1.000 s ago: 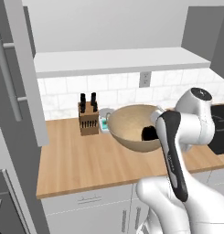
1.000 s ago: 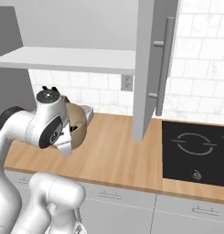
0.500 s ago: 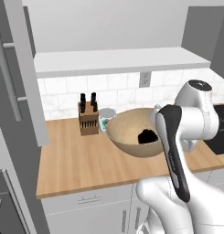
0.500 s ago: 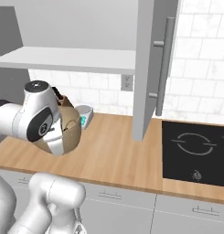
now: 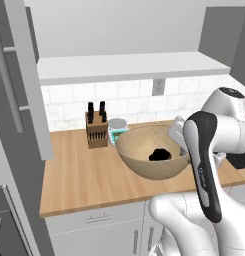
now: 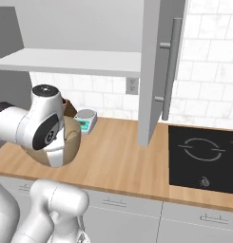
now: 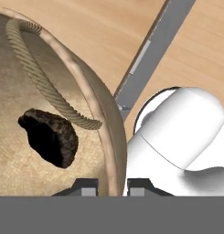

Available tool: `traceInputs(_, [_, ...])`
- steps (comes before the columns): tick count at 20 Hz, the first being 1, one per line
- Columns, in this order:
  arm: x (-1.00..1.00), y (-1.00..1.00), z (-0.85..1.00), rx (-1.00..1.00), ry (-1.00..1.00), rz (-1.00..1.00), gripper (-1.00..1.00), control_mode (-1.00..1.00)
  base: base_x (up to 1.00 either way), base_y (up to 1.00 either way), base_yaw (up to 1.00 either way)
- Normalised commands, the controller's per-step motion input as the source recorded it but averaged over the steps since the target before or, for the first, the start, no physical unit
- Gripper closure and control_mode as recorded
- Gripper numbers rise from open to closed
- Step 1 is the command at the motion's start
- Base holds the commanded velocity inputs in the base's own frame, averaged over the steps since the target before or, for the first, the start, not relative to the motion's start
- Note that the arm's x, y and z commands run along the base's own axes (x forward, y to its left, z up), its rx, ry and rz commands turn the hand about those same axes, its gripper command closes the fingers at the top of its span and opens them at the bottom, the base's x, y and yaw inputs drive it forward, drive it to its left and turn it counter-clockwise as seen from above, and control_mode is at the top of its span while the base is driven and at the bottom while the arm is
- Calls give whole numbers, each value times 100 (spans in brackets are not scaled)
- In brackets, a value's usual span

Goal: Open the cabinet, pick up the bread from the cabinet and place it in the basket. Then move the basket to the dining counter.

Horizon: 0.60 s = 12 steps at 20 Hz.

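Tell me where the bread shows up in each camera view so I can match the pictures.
Left base view: the bread lies inside the basket, right of center.
Right base view: bread hidden; the basket's tan wall peeks from behind the arm, at left.
Hand view: bread at left, on the basket floor.
Shared landmark: the basket rim, clamped by the gripper.
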Motion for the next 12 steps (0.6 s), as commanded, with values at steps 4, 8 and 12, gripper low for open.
traceInputs(4, [-1, 0, 13, 12, 8, 0, 100, -100, 0, 0, 0])
traceInputs(8, [0, 0, 0, 0, 0, -2, 100, -100, 0, 0, 0])
traceInputs(12, [0, 0, 0, 0, 0, 0, 100, -100, 0, 0, 0])
